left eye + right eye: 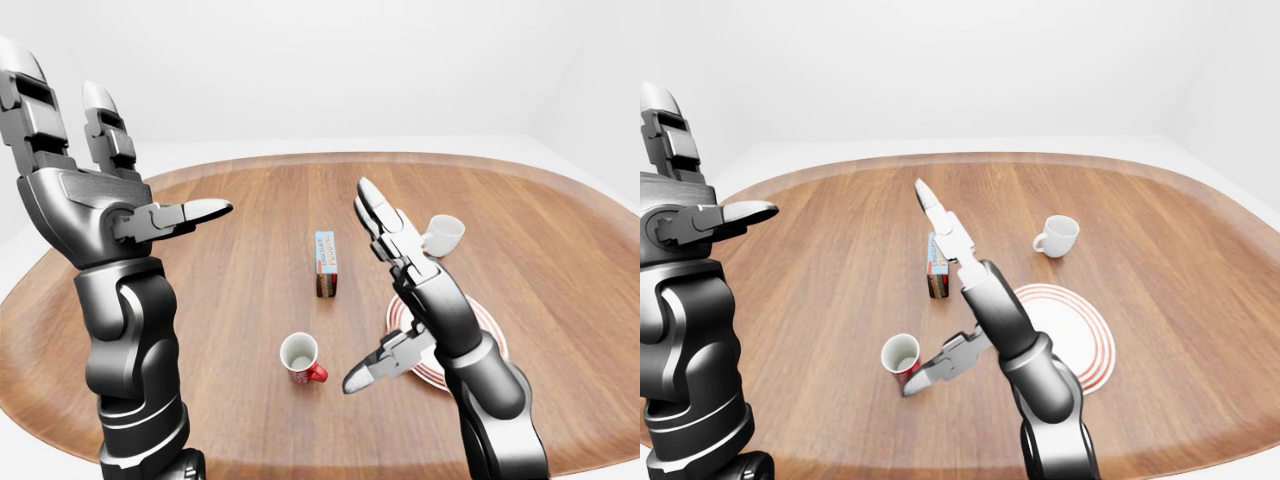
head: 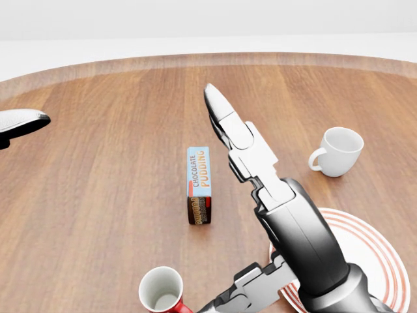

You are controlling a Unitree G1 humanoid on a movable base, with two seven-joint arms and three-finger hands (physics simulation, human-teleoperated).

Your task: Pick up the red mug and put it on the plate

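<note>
Spreading across all three views, the round wooden table (image 1: 240, 290) carries everything, with white walls behind it. Next in bulk are the robot's own limbs: the left hand (image 1: 85, 195) is raised upright at the left of the left-eye view, well above the table, its fingers (image 1: 100, 125) splayed and its thumb pointing rightward, holding nothing. The right hand (image 1: 400, 290) reaches out over the middle of the table, its long fingers (image 2: 225, 120) stretched straight toward the top of the head view and its thumb jutting down and left; it too is open and grips nothing.

Under the right forearm lies the plate (image 1: 1085, 340), white with red rings, partly covered by that arm in the head view. A chocolate pudding box (image 2: 199, 184) stands on edge near the table's centre, just left of the outstretched fingers. A white cup (image 2: 337, 151) sits upright toward the right, above the plate and apart from it.

The red mug (image 1: 301, 358) stands upright on the table, left of the plate and below the box, mouth up, handle to the right. The right thumb tip hovers close beside it; contact cannot be told.
</note>
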